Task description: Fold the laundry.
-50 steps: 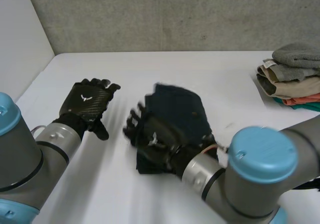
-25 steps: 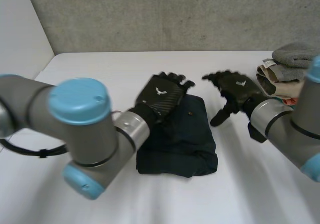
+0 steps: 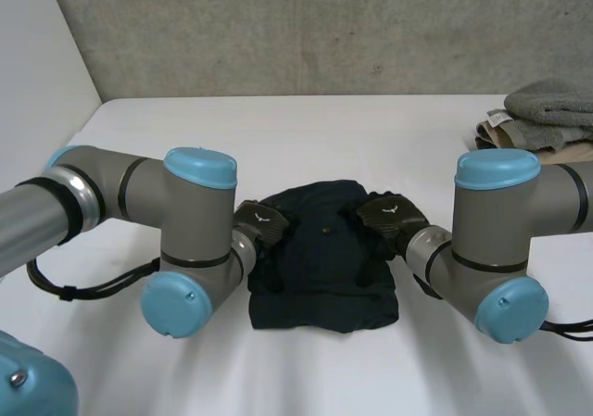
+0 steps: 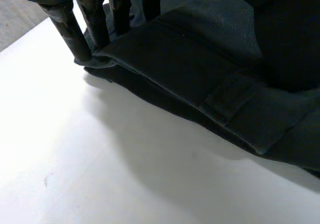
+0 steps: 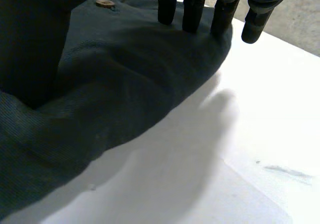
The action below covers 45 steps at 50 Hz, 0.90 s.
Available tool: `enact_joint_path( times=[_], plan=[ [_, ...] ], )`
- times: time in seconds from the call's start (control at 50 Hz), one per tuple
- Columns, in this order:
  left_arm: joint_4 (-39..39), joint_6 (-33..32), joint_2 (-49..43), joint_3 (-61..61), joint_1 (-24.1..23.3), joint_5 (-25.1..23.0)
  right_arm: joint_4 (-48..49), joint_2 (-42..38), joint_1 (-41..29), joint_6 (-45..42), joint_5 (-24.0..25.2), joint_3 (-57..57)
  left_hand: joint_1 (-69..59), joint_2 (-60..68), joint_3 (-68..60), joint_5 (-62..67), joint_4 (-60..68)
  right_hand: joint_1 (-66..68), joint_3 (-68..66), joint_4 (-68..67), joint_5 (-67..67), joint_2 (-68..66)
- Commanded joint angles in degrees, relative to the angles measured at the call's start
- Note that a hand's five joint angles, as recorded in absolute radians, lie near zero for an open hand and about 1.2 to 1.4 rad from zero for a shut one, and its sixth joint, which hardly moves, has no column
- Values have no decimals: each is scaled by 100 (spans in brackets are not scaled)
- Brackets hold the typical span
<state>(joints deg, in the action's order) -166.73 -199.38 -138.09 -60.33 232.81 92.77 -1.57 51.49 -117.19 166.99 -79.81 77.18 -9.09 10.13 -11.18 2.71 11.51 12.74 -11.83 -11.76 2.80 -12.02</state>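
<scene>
A dark navy folded garment (image 3: 324, 258) lies in the middle of the white table (image 3: 185, 138). My left hand (image 3: 260, 222) rests on its left edge, my right hand (image 3: 390, 216) on its right edge. In the left wrist view the straight fingers (image 4: 85, 37) touch the garment (image 4: 200, 69) at a folded edge. In the right wrist view the straight fingers (image 5: 191, 9) press down on the rounded fold of the garment (image 5: 125, 79), near a small brown button (image 5: 105, 3). Both hands are open and hold nothing.
A stack of folded towels (image 3: 542, 119) in grey and beige stands at the table's back right. A grey wall runs behind the table. Both forearms and elbows flank the garment close in front.
The left hand came from the table's left, passed over the garment and settled on its left edge. The right hand left the garment, swung right, then came down on its right edge.
</scene>
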Motion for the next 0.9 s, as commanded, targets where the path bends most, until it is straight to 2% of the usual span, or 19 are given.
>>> enact_joint_path(
  times=[0.02,0.12,0.18,0.26,0.28,0.34,0.36,0.42,0.44,0.5,0.58,0.64,0.74,0.9],
  plan=[
    [-166,75,651,-321,10,-110,-11,422,3,-325,-262,43,-91,-13,118,-271,-151,-274,183,176,-280,202],
    [-499,233,1668,-750,151,-163,340,1282,-250,-570,-876,568,-91,-13,118,-271,-151,-274,183,176,-280,202],
    [-684,356,2188,-988,239,-277,665,1679,-453,-755,-1079,1026,-91,-13,118,-271,-151,-274,183,176,-280,202],
    [-834,681,3041,-1401,379,-786,1350,2286,-848,-1186,-1247,2010,-91,-13,118,-271,-151,-274,183,176,-280,202],
    [-817,821,3356,-1567,458,-1135,1622,2452,-1015,-1308,-1291,2412,-91,-13,118,-271,-151,-274,183,176,-280,202],
    [-721,1024,3762,-1797,608,-1752,2019,2620,-1262,-1406,-1326,2994,-91,-13,118,-271,-151,-274,183,176,-280,202],
    [-607,1146,3990,-1954,721,-2198,2255,2629,-1419,-1406,-1361,3301,-91,-13,118,-271,-151,-274,183,176,-280,202],
    [-369,1270,4281,-2210,889,-2894,2599,2568,-1622,-1362,-1440,3680,-91,-13,118,-271,-151,-274,183,176,-280,202],
    [-203,1331,4456,-2367,994,-3366,2844,2463,-1710,-1301,-1536,3838,-91,-13,118,-271,-151,-274,183,176,-280,202],
    [43,1367,4711,-2727,1135,-4167,3414,2183,-1798,-1126,-1773,3997,-91,-13,118,-271,-151,-274,183,176,-280,202],
    [71,1315,4932,-3141,1179,-4697,4065,1787,-1833,-1090,-1889,3998,-91,-13,118,-271,-151,-274,183,176,-280,202],
    [1,1271,5038,-3344,1153,-4690,4418,1540,-1825,-1116,-1871,3919,-91,-13,118,-271,-151,-274,183,176,-280,202],
    [-306,1174,5161,-3599,1013,-4409,4980,1066,-1851,-1274,-1888,3709,-91,-13,118,-271,-151,-274,183,176,-280,202],
    [-606,1288,5143,-3626,951,-4101,5403,415,-1860,-1669,-1959,3208,-91,-13,118,-271,-151,-274,183,176,-280,202]
  ],
)
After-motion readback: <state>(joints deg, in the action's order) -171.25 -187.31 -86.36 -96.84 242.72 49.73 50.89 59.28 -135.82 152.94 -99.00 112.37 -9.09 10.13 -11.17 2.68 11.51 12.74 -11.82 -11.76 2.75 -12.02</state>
